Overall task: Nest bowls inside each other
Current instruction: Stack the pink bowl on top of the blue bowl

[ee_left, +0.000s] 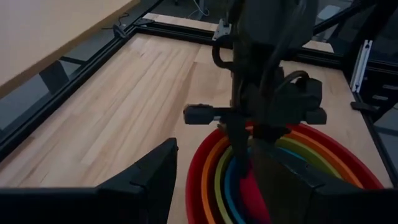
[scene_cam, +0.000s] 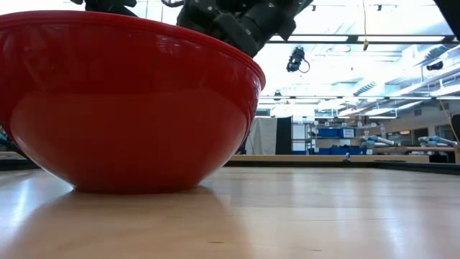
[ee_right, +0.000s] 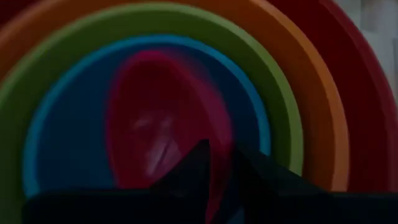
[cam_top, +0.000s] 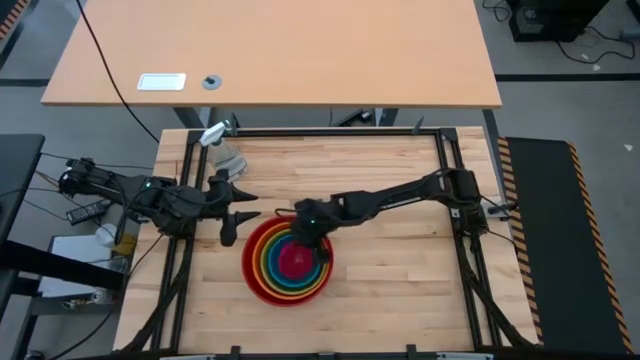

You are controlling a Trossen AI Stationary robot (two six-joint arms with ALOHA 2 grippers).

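Red (cam_top: pixel 256 282), orange (cam_top: pixel 270 283), green (ee_right: pixel 273 81) and blue (ee_right: pixel 68 155) bowls sit nested, the red one's base on the table (scene_cam: pixel 129 108). The pink bowl (ee_right: pixel 168 118) sits tilted inside the blue one. My right gripper (ee_right: pixel 221 168) reaches down into the stack from the table's right (cam_top: pixel 318 250), opening around the pink bowl's rim. My left gripper (cam_top: pixel 235 215) hovers open just left of the stack, with nothing between its fingers (ee_left: pixel 149 180). My right gripper has the pink bowl's rim (ee_right: pixel 216 186) between its two fingers, one inside the bowl and one outside. The fingers slant down from the table's right. The pink bowl is tilted within the blue bowl; whether it rests on the blue one I cannot tell.
A clear spray bottle with a white trigger (cam_top: pixel 222 145) lies at the table's far left corner. A black frame (cam_top: pixel 440 130) borders the table. Bare wood (cam_top: pixel 400 280) lies right of the stack and in front of it.
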